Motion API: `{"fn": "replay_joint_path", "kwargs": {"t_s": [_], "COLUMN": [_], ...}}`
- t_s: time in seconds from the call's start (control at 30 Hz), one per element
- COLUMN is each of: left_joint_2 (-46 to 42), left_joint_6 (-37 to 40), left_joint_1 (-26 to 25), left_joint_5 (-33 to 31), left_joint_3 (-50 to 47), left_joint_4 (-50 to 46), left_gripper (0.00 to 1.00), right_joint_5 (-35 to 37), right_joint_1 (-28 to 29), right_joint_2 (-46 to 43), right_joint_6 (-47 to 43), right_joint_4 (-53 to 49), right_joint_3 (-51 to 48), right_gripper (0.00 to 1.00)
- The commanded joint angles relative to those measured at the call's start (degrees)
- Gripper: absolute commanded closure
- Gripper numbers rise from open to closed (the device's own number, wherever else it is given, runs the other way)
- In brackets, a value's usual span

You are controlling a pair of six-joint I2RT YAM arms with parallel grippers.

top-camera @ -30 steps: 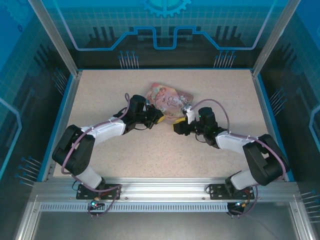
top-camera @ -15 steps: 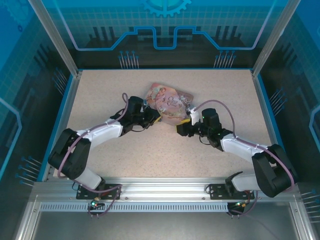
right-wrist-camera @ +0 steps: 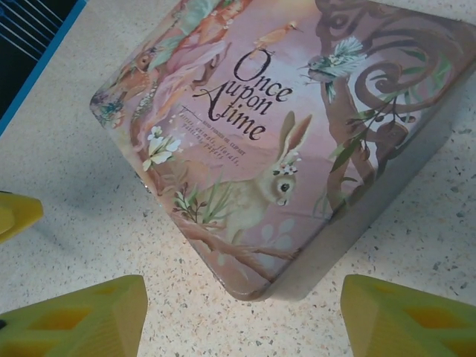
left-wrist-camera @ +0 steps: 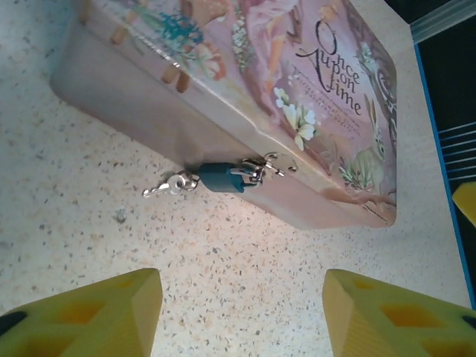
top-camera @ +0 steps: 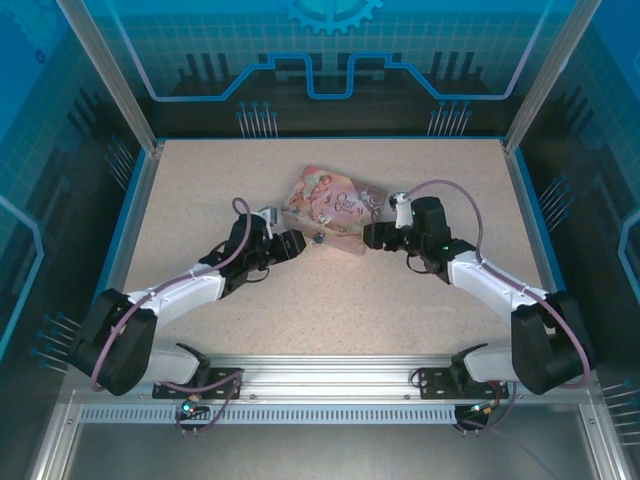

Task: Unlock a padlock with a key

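The speckled surface carries the pink tin, which lies just ahead of both pincers. The left pincer and right pincer stand apart, holding nothing. Ahead of the left pincer, the padlock hangs on the tin's latch, with the key touching its left end.

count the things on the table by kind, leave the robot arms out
pink tin: 1
padlock: 1
key: 1
total: 3
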Motion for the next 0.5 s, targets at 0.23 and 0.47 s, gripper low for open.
{"fn": "replay_joint_path", "kwargs": {"t_s": [0.23,0.47], "left_joint_2": [10.4,17.2], "left_joint_6": [4.6,5.1], "left_joint_1": [2.0,2.2], "left_joint_5": [7.8,9.5], "left_joint_3": [-1.0,-0.7], "left_joint_4": [15.6,24.8], "left_gripper": [0.32,0.30], "right_joint_5": [-3.5,-7.8], "right_joint_1": [-4.7,-4.7], "right_joint_2": [9.2,18.4], "right_joint_6": [6.9,8.2], "right_joint_4": [-3.7,-3.3], "right_joint_3": [7.6,15.6], "right_gripper": [0.18,0.03]}}
